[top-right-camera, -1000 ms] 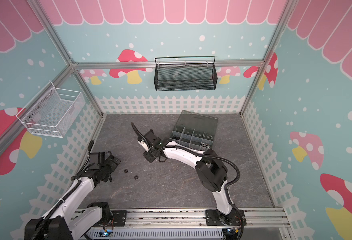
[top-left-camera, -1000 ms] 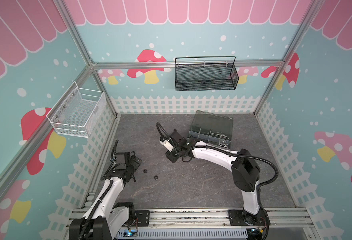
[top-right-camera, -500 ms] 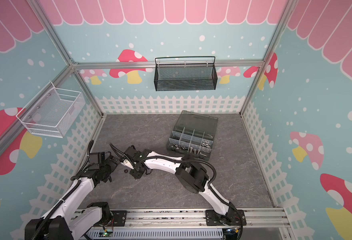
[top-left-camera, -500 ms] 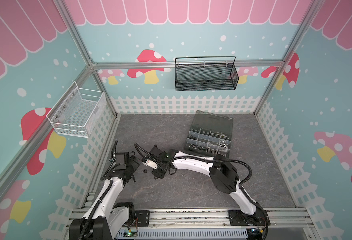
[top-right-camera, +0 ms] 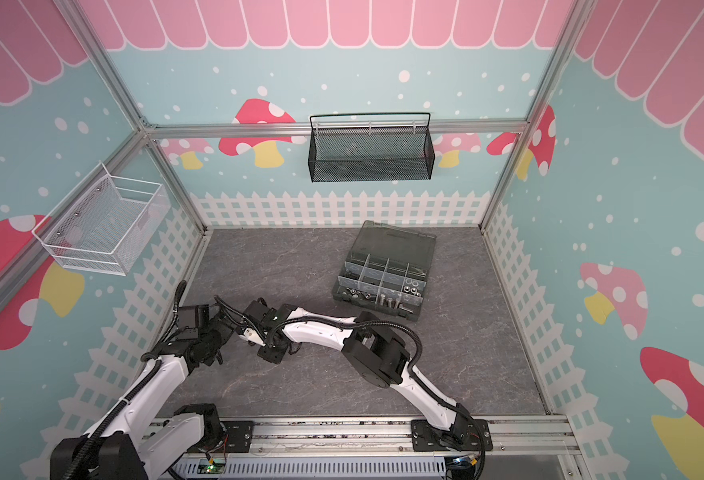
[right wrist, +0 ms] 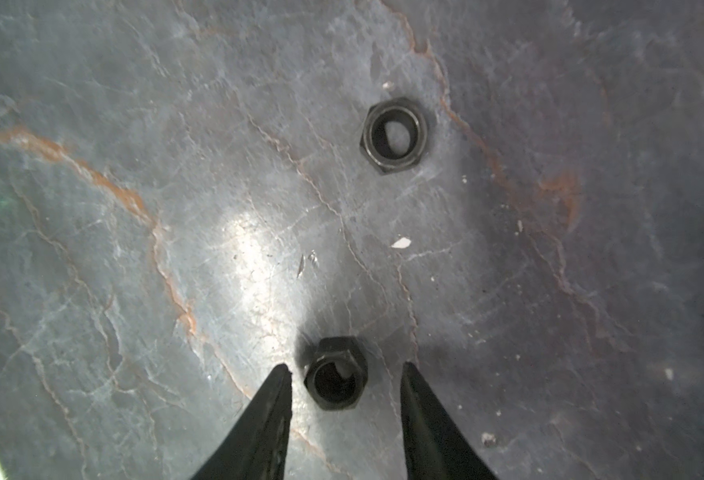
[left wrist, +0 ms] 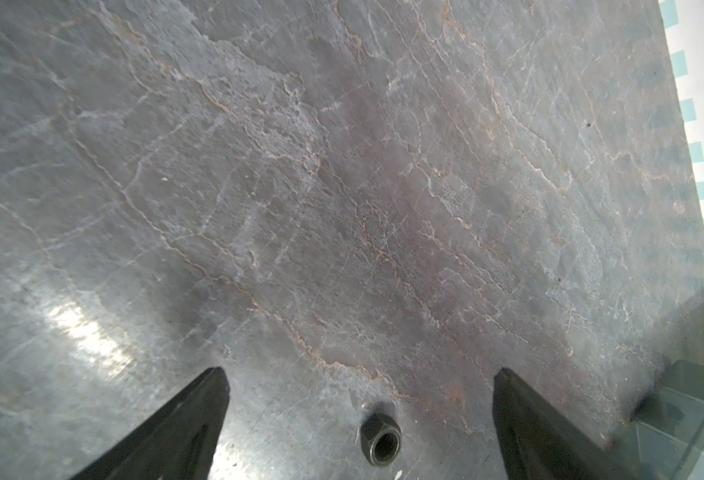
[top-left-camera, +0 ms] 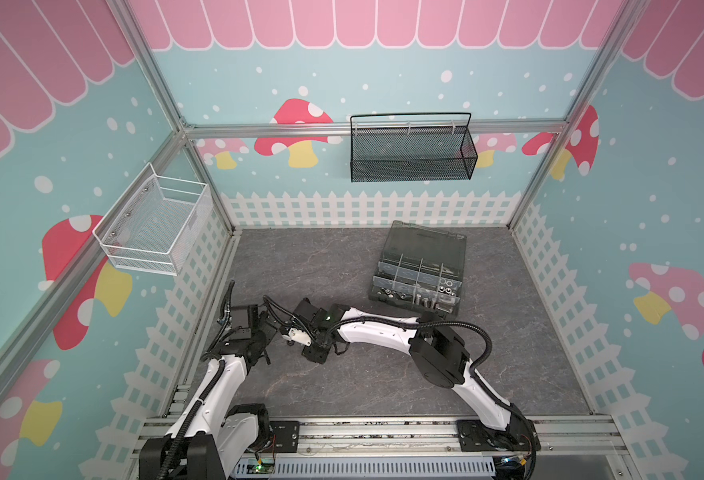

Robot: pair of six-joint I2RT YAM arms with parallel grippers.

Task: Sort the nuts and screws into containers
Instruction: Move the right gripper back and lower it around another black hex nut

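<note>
The right gripper (right wrist: 346, 368) stands partly open, its fingers (right wrist: 258, 424) straddling a black nut (right wrist: 335, 374) that lies on the slate floor (right wrist: 134, 249). There is a gap on either side and nothing is gripped. A second nut (right wrist: 395, 136) lies well beyond the tips. The left gripper (left wrist: 358, 371) is spread wide and empty, with a dark nut (left wrist: 380, 439) between its fingers, perhaps that same second one. Such a nut is probably light, hard and slick, so pinch it low, across two opposite flats.
</note>
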